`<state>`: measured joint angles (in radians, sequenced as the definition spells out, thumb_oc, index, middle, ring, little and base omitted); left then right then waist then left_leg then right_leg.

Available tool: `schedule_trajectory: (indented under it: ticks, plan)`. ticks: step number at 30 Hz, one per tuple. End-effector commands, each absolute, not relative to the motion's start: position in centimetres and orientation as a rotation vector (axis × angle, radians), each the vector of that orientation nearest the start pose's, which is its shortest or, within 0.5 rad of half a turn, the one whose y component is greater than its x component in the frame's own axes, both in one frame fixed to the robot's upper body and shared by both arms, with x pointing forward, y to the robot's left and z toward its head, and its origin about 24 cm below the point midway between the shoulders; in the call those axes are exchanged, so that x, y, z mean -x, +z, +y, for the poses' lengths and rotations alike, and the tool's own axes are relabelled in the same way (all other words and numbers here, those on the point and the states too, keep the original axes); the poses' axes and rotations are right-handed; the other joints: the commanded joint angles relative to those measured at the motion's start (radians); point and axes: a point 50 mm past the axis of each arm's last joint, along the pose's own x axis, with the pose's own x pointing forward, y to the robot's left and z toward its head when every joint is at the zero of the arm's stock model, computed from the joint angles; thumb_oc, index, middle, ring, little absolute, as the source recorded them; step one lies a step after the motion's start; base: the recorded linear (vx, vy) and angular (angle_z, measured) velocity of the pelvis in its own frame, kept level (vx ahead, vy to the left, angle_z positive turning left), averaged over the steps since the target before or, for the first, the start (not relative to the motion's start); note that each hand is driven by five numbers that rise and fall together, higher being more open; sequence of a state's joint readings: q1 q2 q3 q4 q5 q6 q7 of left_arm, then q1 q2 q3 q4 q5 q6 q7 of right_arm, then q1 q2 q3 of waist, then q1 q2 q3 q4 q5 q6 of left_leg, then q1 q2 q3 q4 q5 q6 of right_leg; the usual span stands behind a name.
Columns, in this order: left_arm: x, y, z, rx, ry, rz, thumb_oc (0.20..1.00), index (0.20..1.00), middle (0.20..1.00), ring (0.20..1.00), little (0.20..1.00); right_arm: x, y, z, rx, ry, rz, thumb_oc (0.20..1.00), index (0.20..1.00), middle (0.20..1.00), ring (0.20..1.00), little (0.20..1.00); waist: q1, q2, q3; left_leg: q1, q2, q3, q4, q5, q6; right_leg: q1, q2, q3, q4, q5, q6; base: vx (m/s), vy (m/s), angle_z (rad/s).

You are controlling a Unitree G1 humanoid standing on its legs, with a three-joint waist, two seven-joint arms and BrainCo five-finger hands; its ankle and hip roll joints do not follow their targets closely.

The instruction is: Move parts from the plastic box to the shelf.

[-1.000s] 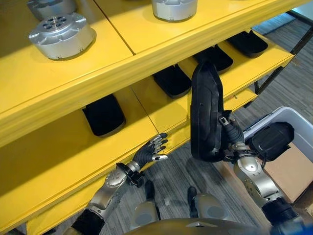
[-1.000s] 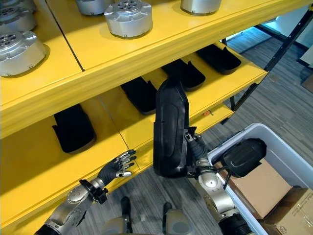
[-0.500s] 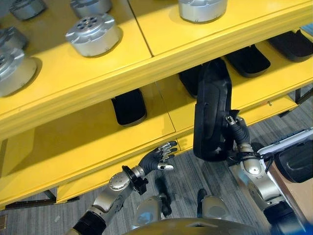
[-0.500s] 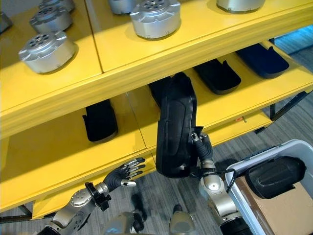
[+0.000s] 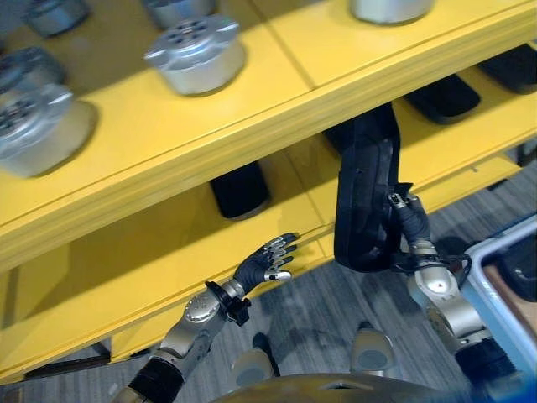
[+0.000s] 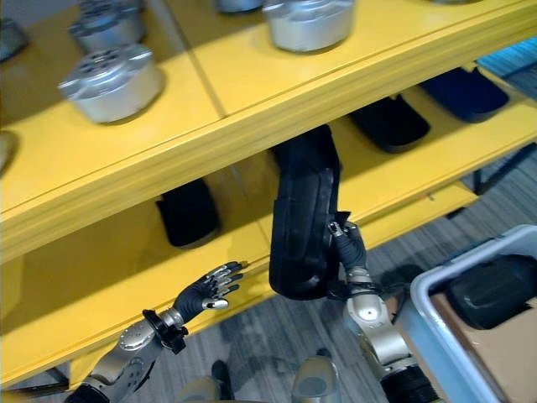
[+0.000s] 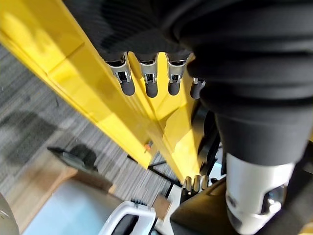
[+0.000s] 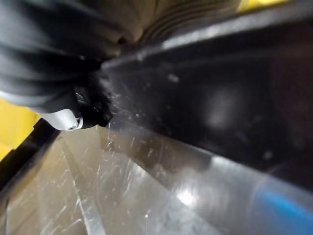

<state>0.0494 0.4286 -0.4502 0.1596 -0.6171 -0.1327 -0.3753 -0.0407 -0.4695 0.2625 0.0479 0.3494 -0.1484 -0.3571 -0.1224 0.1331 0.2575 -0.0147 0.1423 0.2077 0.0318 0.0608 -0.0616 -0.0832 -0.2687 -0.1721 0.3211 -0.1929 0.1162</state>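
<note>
The right hand (image 5: 409, 228) stays clamped on the upright black part (image 5: 366, 197), now nearer the lower yellow shelf (image 5: 168, 252). Placement looks close. At seven o'clock, the left hand (image 5: 267, 260) hovers spread.

My right hand (image 5: 404, 220) clasped on a long black moulded plastic part (image 5: 365, 197) held upright before the yellow metal shelf (image 5: 252, 109), my left hand (image 5: 267, 260) with straight fingers at the lower shelf's near edge, silver round metal housings (image 5: 195, 54) on the upper level.
</note>
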Motion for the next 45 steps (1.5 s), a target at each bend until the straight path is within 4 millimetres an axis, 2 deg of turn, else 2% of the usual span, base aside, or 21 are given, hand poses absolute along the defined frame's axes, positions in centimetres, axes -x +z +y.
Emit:
schedule_trajectory:
  ticks: [1, 5, 7, 8, 10, 14, 16, 19, 20, 21, 22, 24, 25, 28, 31, 37, 39, 40, 42, 44, 45]
  plan:
    - [-21.0, 0.7, 13.7, 0.262, -0.605, 0.142, 1.000, 1.000, 1.000, 1.000, 1.000, -26.5, 9.0, -18.9, 0.083, -0.090, -0.260, 0.200, 0.200, 0.200, 0.200, 0.200, 0.008, 0.004, -0.034, 0.039, 0.090, 0.005, 0.012, 0.028, -0.034, 0.026, 0.146, -0.028, -0.006, -0.033, -0.097, -0.06, 0.315, 0.32]
    - [-21.0, 0.6, 14.8, 0.239, -0.534, 0.149, 1.000, 1.000, 1.000, 1.000, 1.000, -26.5, 8.8, -19.3, 0.063, -0.118, -0.234, 0.200, 0.200, 0.200, 0.200, 0.200, 0.039, -0.004, -0.040, 0.057, 0.038, -0.002, -0.028, -0.039, -0.022, 0.062, 0.111, -0.060, -0.070, 0.011, -0.061, -0.08, 0.328, 0.18]
    - [-20.7, 0.6, 15.7, 0.220, -0.501, 0.149, 1.000, 1.000, 1.000, 1.000, 1.000, -26.5, 8.7, -19.3, 0.047, -0.126, -0.228, 0.200, 0.200, 0.200, 0.200, 0.200, 0.055, -0.014, -0.044, 0.070, 0.022, -0.005, -0.045, -0.053, -0.012, 0.076, 0.096, -0.070, -0.104, 0.038, -0.040, -0.09, 0.271, 0.16]
    - [-20.2, 0.6, 16.9, 0.192, -0.462, 0.146, 1.000, 1.000, 1.000, 1.000, 1.000, -26.5, 8.8, -19.1, 0.026, -0.126, -0.225, 0.200, 0.200, 0.200, 0.200, 0.200, 0.073, -0.035, -0.048, 0.080, 0.002, -0.003, -0.054, -0.072, 0.005, 0.086, 0.072, -0.082, -0.147, 0.084, -0.008, -0.12, 0.273, 0.16]
    - [-20.1, 0.8, 17.8, 0.186, -0.448, 0.136, 1.000, 1.000, 1.000, 1.000, 1.000, -26.3, 9.0, -19.0, 0.011, -0.118, -0.232, 0.200, 0.200, 0.200, 0.200, 0.200, 0.087, -0.055, -0.051, 0.079, -0.021, 0.008, -0.040, -0.102, 0.029, 0.091, 0.043, -0.091, -0.185, 0.127, 0.018, -0.15, 0.241, 0.09]
    - [-19.9, 1.0, 18.0, 0.181, -0.484, 0.131, 1.000, 1.000, 1.000, 1.000, 1.000, -26.4, 9.5, -19.0, 0.014, -0.124, -0.266, 0.200, 0.200, 0.200, 0.200, 0.200, 0.114, -0.090, -0.036, 0.040, -0.068, 0.029, 0.047, -0.166, 0.064, 0.094, -0.034, -0.095, -0.239, 0.217, 0.043, -0.18, 0.252, 0.07]
    - [-20.3, 0.9, 18.2, 0.213, -0.466, 0.133, 1.000, 1.000, 1.000, 1.000, 1.000, -26.7, 9.6, -19.1, 0.019, -0.141, -0.268, 0.200, 0.200, 0.200, 0.200, 0.200, 0.123, -0.099, -0.033, 0.030, -0.089, 0.036, 0.054, -0.182, 0.085, 0.095, -0.056, -0.099, -0.236, 0.227, 0.042, -0.14, 0.286, 0.08]
    - [-20.5, 0.7, 18.1, 0.219, -0.475, 0.135, 1.000, 1.000, 1.000, 1.000, 1.000, -26.5, 9.3, -19.2, 0.002, -0.164, -0.249, 0.200, 0.200, 0.200, 0.200, 0.200, 0.116, -0.099, -0.038, 0.042, -0.103, 0.025, 0.020, -0.172, 0.103, 0.083, -0.037, -0.061, -0.211, 0.223, 0.032, -0.05, 0.181, 0.08]
    - [-20.6, 0.7, 18.1, 0.210, -0.485, 0.134, 1.000, 1.000, 1.000, 1.000, 1.000, -26.3, 9.3, -19.3, 0.000, -0.171, -0.247, 0.200, 0.200, 0.200, 0.200, 0.200, 0.106, -0.101, -0.040, 0.052, -0.109, 0.009, -0.004, -0.164, 0.108, 0.069, -0.010, -0.024, -0.183, 0.224, 0.032, -0.01, 0.116, 0.11]
    - [-20.5, 0.7, 18.1, 0.212, -0.491, 0.137, 1.000, 1.000, 1.000, 1.000, 1.000, -26.1, 9.3, -19.3, 0.010, -0.171, -0.250, 0.200, 0.200, 0.200, 0.200, 0.200, 0.098, -0.103, -0.042, 0.062, -0.112, 0.000, -0.029, -0.156, 0.112, 0.054, 0.022, 0.005, -0.155, 0.221, 0.034, 0.00, 0.139, 0.09]
    - [-20.5, 0.6, 18.2, 0.217, -0.481, 0.146, 1.000, 1.000, 1.000, 1.000, 1.000, -25.9, 9.3, -19.4, 0.010, -0.164, -0.250, 0.200, 0.200, 0.200, 0.200, 0.200, 0.092, -0.105, -0.044, 0.079, -0.116, -0.009, -0.075, -0.139, 0.116, 0.043, 0.083, 0.023, -0.122, 0.201, 0.036, 0.01, 0.112, 0.07]
    - [-20.4, 0.7, 18.2, 0.216, -0.467, 0.155, 1.000, 1.000, 1.000, 1.000, 1.000, -25.8, 9.5, -19.5, 0.001, -0.149, -0.254, 0.200, 0.200, 0.200, 0.200, 0.200, 0.093, -0.112, -0.051, 0.091, -0.125, -0.022, -0.119, -0.119, 0.116, 0.034, 0.172, 0.019, -0.084, 0.169, 0.030, 0.00, 0.079, 0.14]
    - [-20.3, 0.8, 18.1, 0.222, -0.455, 0.156, 1.000, 1.000, 1.000, 1.000, 1.000, -25.6, 9.6, -19.5, 0.005, -0.137, -0.262, 0.200, 0.200, 0.200, 0.200, 0.200, 0.091, -0.120, -0.060, 0.084, -0.136, -0.031, -0.119, -0.117, 0.115, 0.026, 0.226, 0.029, -0.068, 0.161, 0.016, -0.01, 0.044, 0.08]
    - [-20.5, 1.0, 18.0, 0.223, -0.436, 0.149, 1.000, 1.000, 1.000, 1.000, 1.000, -25.4, 9.9, -19.4, 0.015, -0.112, -0.283, 0.200, 0.200, 0.200, 0.200, 0.200, 0.075, -0.134, -0.060, 0.068, -0.161, -0.030, -0.119, -0.106, 0.110, 0.012, 0.316, 0.065, -0.052, 0.149, -0.008, -0.03, 0.016, -0.18]
    - [-20.9, 1.1, 17.7, 0.250, -0.456, 0.136, 1.000, 1.000, 1.000, 1.000, 1.000, -25.9, 10.1, -19.1, 0.056, -0.122, -0.331, 0.200, 0.200, 0.200, 0.200, 0.200, 0.082, -0.130, -0.056, 0.053, -0.169, -0.064, -0.119, -0.097, 0.109, 0.040, 0.315, 0.066, -0.131, 0.115, -0.034, -0.03, -0.082, -0.08]
    - [-21.0, 0.4, 16.9, 0.259, -0.401, 0.154, 1.000, 1.000, 1.000, 1.000, 1.000, -25.7, 9.6, -18.8, 0.005, -0.149, -0.318, 0.200, 0.200, 0.200, 0.200, 0.200, 0.067, -0.126, -0.069, 0.076, -0.167, -0.068, -0.119, -0.102, 0.105, 0.086, 0.324, 0.099, -0.200, 0.122, -0.039, 0.07, -0.178, 0.09]
    - [-21.2, 0.5, 16.8, 0.232, -0.386, 0.145, 1.000, 1.000, 1.000, 1.000, 1.000, -25.3, 9.7, -18.8, 0.000, -0.169, -0.329, 0.200, 0.200, 0.200, 0.200, 0.200, 0.053, -0.120, -0.068, 0.088, -0.164, -0.026, -0.119, -0.102, 0.104, 0.080, 0.325, 0.090, -0.186, 0.110, -0.040, 0.03, -0.196, 0.19]
    - [-21.4, 0.8, 16.7, 0.213, -0.402, 0.140, 1.000, 1.000, 1.000, 1.000, 1.000, -25.0, 10.0, -18.9, 0.004, -0.188, -0.345, 0.200, 0.200, 0.200, 0.200, 0.200, 0.041, -0.114, -0.058, 0.082, -0.158, 0.029, -0.081, -0.111, 0.104, 0.070, 0.318, 0.072, -0.170, 0.087, -0.048, -0.05, -0.119, 0.16]
    - [-21.7, 1.0, 16.5, 0.193, -0.412, 0.140, 1.000, 1.000, 1.000, 1.000, 1.000, -24.9, 10.3, -19.0, 0.019, -0.207, -0.360, 0.200, 0.200, 0.200, 0.200, 0.200, 0.033, -0.115, -0.047, 0.057, -0.146, 0.072, -0.018, -0.130, 0.102, 0.063, 0.305, 0.054, -0.157, 0.074, -0.056, -0.10, -0.100, 0.14]
    - [-22.1, 1.6, 16.0, 0.166, -0.419, 0.126, 1.000, 1.000, 1.000, 1.000, 1.000, -25.0, 10.3, -19.2, 0.022, -0.233, -0.354, 0.200, 0.200, 0.200, 0.200, 0.200, 0.026, -0.119, -0.028, 0.013, -0.112, 0.100, 0.087, -0.163, 0.080, 0.066, 0.280, 0.036, -0.129, 0.050, -0.062, -0.08, -0.040, 0.39]
    - [-22.3, 2.0, 15.6, 0.159, -0.426, 0.106, 1.000, 1.000, 1.000, 1.000, 1.000, -25.3, 10.3, -19.2, 0.023, -0.252, -0.355, 0.200, 0.200, 0.200, 0.200, 0.200, 0.022, -0.121, -0.012, -0.012, -0.073, 0.116, 0.133, -0.158, 0.070, 0.061, 0.271, 0.027, -0.108, 0.048, -0.077, -0.06, 0.049, 0.52]
